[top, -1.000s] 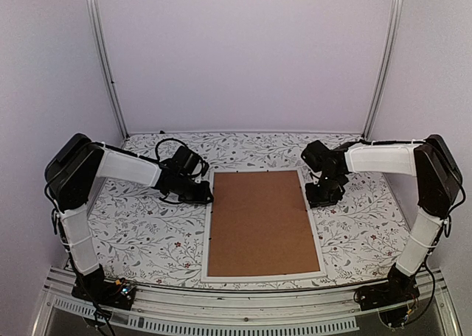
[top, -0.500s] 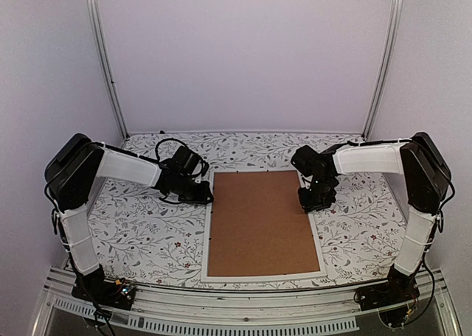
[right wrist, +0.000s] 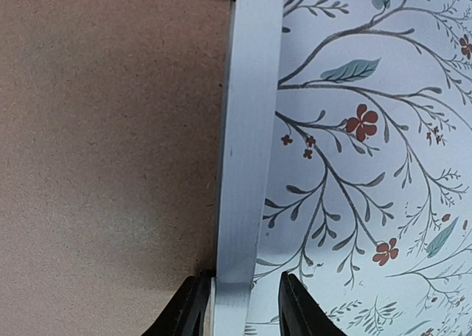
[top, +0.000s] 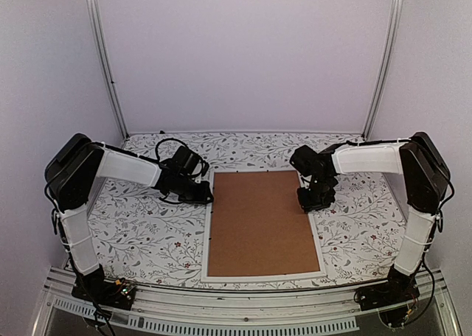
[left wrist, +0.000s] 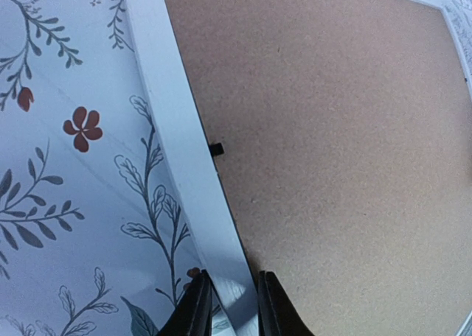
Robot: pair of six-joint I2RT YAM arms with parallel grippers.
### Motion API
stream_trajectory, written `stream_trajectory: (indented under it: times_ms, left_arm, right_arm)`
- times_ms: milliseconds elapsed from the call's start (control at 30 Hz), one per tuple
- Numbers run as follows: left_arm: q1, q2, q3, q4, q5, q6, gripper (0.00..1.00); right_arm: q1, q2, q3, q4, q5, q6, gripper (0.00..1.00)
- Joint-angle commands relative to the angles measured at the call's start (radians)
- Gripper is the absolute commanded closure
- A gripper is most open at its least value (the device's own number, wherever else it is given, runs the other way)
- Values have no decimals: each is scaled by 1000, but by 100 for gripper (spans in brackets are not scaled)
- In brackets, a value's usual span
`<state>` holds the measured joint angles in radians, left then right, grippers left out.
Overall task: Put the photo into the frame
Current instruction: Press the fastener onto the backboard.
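Looking at the left gripper (left wrist: 234, 278) first: black fingers (left wrist: 198, 306) close together, one on each side of the long left rail of the thin white rectangular picture frame (left wrist: 171, 130), rail filling the gap betw. them, so clamped on that rail. Just past the fingers, on the rail's inner edge, a small black retaining tab (left wrist: 215, 149), touching the plain brown rectangular backing board (left wrist: 332, 166) seated inside the frame. Over at the right gripper (right wrist: 243, 278): fingers wider apart, astride the opposite long rail; inner finger right against the board-side edge, outer one w/ a sliver of cloth showing betw. it and the rail, so open around the rail, not pinching it. From the top cam: both grippers down low at the far part of the frame, L one on the left rail, R one on the right rail, approx. opposite each other. Frame flat on the table, back side up, long axis running away from the arm bases, centred betw. the 2 arms, near short rail close to the front edge. Under it all, a white tablecloth (top: 147, 233) printed w/ grey leafy vines and small red flowers. No sight of the photo in any of the 3 views; cannot tell whether under the board.
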<state>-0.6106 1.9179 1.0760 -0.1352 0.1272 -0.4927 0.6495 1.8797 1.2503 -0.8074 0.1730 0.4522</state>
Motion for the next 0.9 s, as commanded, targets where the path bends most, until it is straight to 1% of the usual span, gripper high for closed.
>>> stream_trajectory:
  times_ms: [0,200,400,600,867]
  left_arm:
    - [0,17,-17,-1,-1,35,78]
    - [0,8,-24,2,-1,33,77]
    - [0,3,-24,3,-1,35,77]
    - [1,0,-27,0,-9,37,77]
    - [3,7,-16,-4,-13,33,77]
  right_arm:
    - [9,-54,30,13,-17,2,63]
    - [9,-81,14,-5,-17,5,62]
    - [8,-131,-35,-27,-24,12,62]
    - [11,-223,-130,-29,-100,19,62]
    - [44,-313,-230,-56,-121,61,62]
